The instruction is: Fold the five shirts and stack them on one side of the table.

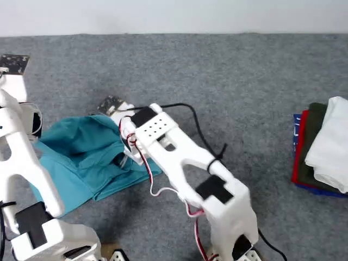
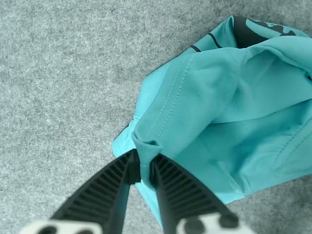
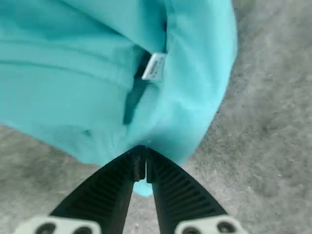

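Note:
A teal shirt [image 1: 81, 155] lies crumpled on the grey table, left of the middle. My left gripper [image 2: 142, 170] is shut on a folded corner of the teal shirt [image 2: 229, 122], pinching the hem between its black fingers [image 2: 114, 183]. My right gripper [image 3: 141, 168] is shut on another edge of the same shirt [image 3: 97, 73], close to the white neck label [image 3: 154, 66]. In the high view the right arm [image 1: 179, 157] stretches from the front over the shirt's right side, and the left arm [image 1: 22, 157] stands at its left side.
A stack of folded shirts [image 1: 321, 149], white on top over dark green, red and blue, sits at the table's right edge. Black cable [image 1: 198, 128] runs along the right arm. Bare grey table [image 1: 244, 81] lies between the arms and the stack.

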Controlling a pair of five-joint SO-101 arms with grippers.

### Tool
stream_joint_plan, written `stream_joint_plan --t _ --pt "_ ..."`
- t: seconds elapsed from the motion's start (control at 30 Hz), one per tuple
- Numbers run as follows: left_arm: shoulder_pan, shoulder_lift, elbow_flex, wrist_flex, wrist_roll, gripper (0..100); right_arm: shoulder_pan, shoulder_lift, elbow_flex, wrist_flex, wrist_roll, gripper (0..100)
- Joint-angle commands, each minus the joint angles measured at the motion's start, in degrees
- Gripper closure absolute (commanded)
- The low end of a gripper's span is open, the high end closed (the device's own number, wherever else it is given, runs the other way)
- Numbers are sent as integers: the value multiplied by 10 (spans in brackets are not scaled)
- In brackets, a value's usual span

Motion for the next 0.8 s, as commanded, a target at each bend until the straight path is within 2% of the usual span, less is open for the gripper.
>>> stream_joint_plan --t 0.0,0.07,0.23,0.33,0.43,0.77 --pt "-4 -5 -2 -9 5 986 8 41 -56 -7 -3 990" --pt "-4 -5 -2 -9 5 986 40 73 -80 -7 -2 990" --pt "1 -6 -4 -4 2 986 174 139 -169 -1 3 990" --pt "12 -7 -5 -4 1 986 217 154 -229 20 62 990" --pt "24 -7 -5 -4 3 986 218 154 -280 75 104 990" --pt "59 -6 -4 -9 4 986 96 154 -413 267 127 966"
